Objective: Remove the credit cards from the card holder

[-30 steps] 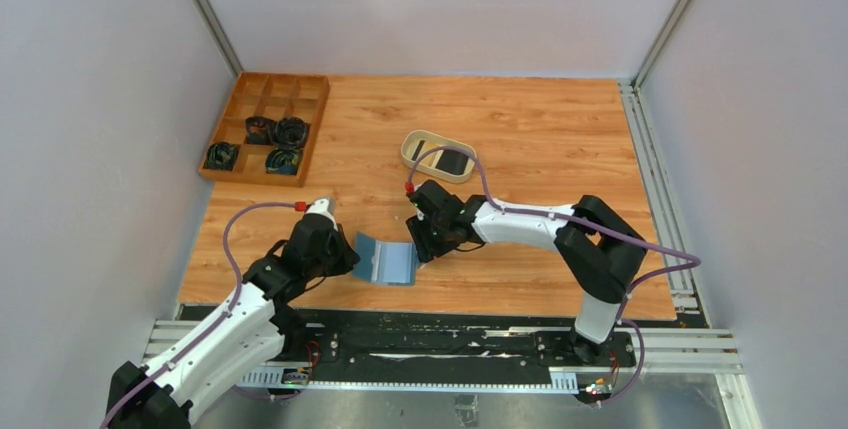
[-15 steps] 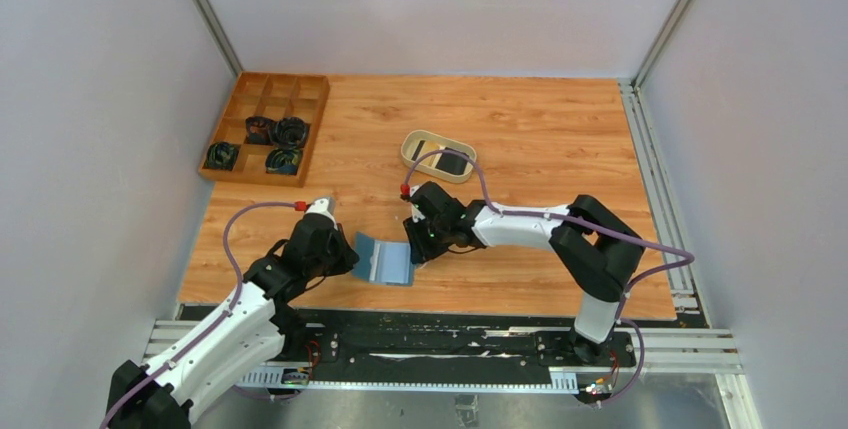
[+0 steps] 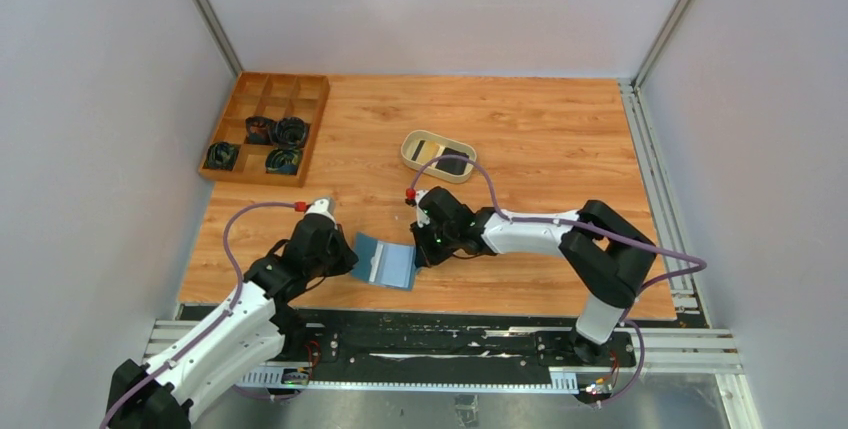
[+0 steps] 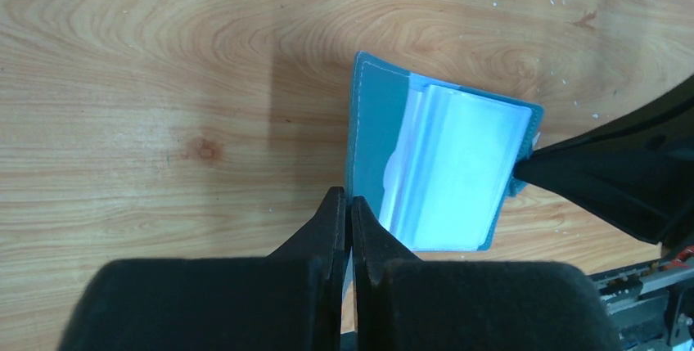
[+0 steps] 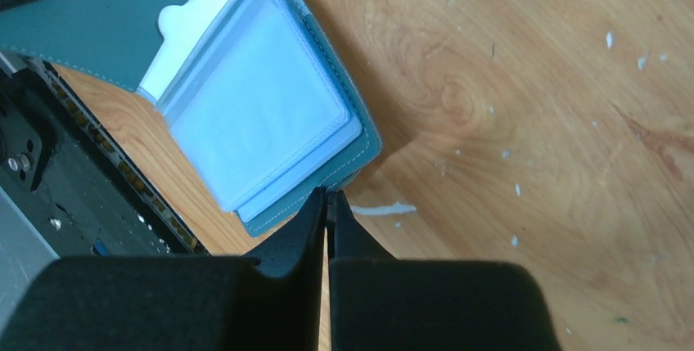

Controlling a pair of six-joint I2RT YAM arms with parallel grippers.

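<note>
The teal-blue card holder (image 3: 388,264) lies open on the wooden table near the front edge. Its pale clear sleeves (image 4: 446,175) face up and I see no card in them (image 5: 262,114). My left gripper (image 3: 353,257) is shut on the holder's left flap edge (image 4: 349,197). My right gripper (image 3: 417,255) is shut on the opposite teal edge (image 5: 329,195); its dark fingers (image 4: 589,175) show in the left wrist view. Two credit cards, one black (image 3: 455,163) and one tan-gold (image 3: 426,150), lie in the beige oval dish (image 3: 408,146) behind the right gripper.
A brown wooden compartment tray (image 3: 283,89) with dark coiled items stands at the back left. Grey walls enclose the table on three sides. The black base rail (image 3: 430,334) runs just in front of the card holder.
My right gripper moved left to the holder's right edge and closed on it. The left gripper has kept its pinch and not moved.
</note>
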